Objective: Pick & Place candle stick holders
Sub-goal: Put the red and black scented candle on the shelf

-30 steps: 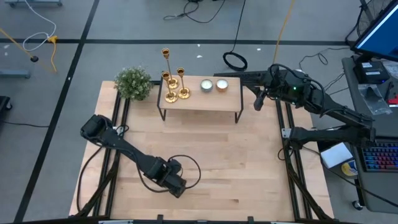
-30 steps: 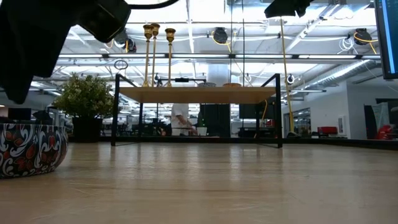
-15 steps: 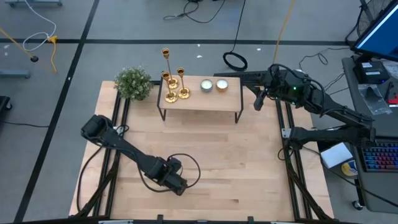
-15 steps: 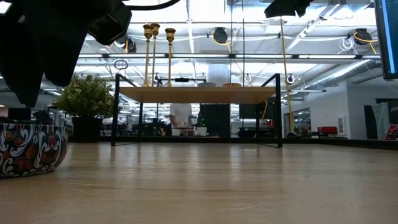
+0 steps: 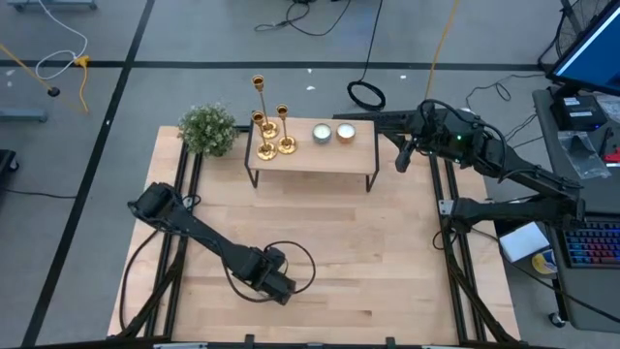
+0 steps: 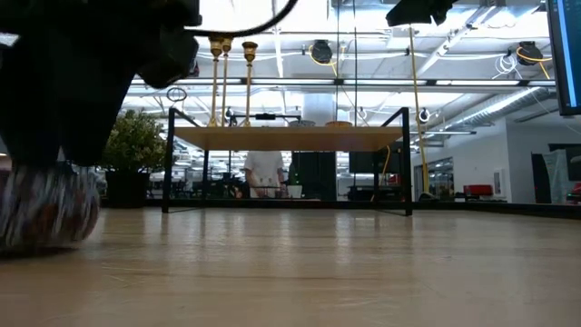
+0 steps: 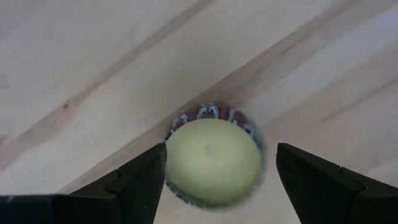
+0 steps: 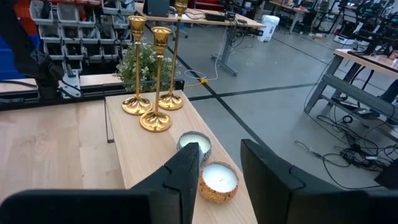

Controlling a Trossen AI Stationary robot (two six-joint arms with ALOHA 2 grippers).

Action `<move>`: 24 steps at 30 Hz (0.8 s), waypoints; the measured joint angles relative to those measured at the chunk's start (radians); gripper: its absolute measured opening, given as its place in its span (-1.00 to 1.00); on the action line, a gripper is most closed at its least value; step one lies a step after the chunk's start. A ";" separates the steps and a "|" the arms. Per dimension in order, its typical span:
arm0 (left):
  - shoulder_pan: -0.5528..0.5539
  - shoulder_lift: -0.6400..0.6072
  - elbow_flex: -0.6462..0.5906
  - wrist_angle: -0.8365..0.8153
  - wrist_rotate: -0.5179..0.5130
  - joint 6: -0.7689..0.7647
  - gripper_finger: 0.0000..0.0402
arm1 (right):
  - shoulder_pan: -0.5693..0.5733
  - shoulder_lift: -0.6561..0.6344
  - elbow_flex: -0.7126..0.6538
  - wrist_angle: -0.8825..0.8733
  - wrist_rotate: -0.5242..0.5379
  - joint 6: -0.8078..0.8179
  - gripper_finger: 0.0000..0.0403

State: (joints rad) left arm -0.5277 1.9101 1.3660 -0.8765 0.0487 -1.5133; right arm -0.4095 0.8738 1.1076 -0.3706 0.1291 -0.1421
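Three gold candle stick holders (image 5: 266, 145) (image 8: 155, 118) (image 6: 247, 82) stand on their round bases at the left end of a small raised table (image 5: 310, 160) at the far side. My left gripper (image 7: 221, 155) (image 5: 278, 286) hangs open near the table's front edge and points down. Its fingers stand on either side of a candle in a patterned tin (image 7: 211, 160) (image 6: 45, 204). My right gripper (image 8: 217, 162) (image 5: 402, 155) waits raised by the raised table's right end, open a little, with nothing between its fingers. My left gripper straddles the tin candle from above, pointing down. One fingertip (image 7: 155, 163) stands right at the candle's rim (image 7: 169, 146). Whether it touches the rim, I cannot tell. The candle rests on the table.
Two more tin candles (image 5: 323, 134) (image 5: 345, 133) sit on the raised table beside the holders. A green bushy plant (image 5: 208, 129) stands at that table's left. A black cable (image 5: 291, 262) loops above the tabletop by my left gripper. The wooden table's middle (image 5: 339, 223) is bare.
My left gripper has come down over the tin candle; in the low view its dark body now covers the candle's top. The candle shows blurred there now, where it was sharp before.
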 joint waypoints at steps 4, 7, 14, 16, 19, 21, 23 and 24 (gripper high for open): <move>0.003 0.035 -0.001 0.017 0.017 -0.004 0.48 | 0.000 0.001 0.000 0.003 0.000 0.000 -0.43; 0.003 0.046 -0.001 0.020 0.042 -0.002 0.48 | 0.000 0.002 0.000 0.005 0.000 0.000 -0.43; 0.010 0.049 -0.001 0.012 0.057 -0.008 0.47 | 0.000 0.002 0.000 0.005 0.000 0.000 -0.43; 0.013 0.047 -0.002 0.012 0.057 -0.008 0.48 | 0.000 0.002 0.000 0.005 0.000 0.000 -0.43; 0.018 0.047 -0.001 0.009 0.057 -0.008 0.48 | 0.000 0.002 0.000 0.005 0.000 0.000 -0.43; 0.020 0.047 -0.001 0.007 0.057 -0.008 0.47 | 0.000 0.002 0.000 0.005 -0.001 0.000 -0.43; 0.024 0.047 -0.001 0.006 0.058 -0.008 0.47 | 0.000 0.002 0.000 0.004 -0.002 0.000 -0.43; 0.026 0.047 0.000 0.003 0.058 -0.009 0.47 | 0.000 0.002 0.000 0.004 -0.002 0.000 -0.43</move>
State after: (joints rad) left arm -0.5014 1.9568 1.3659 -0.8735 0.1062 -1.5219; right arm -0.4099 0.8757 1.1080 -0.3664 0.1275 -0.1421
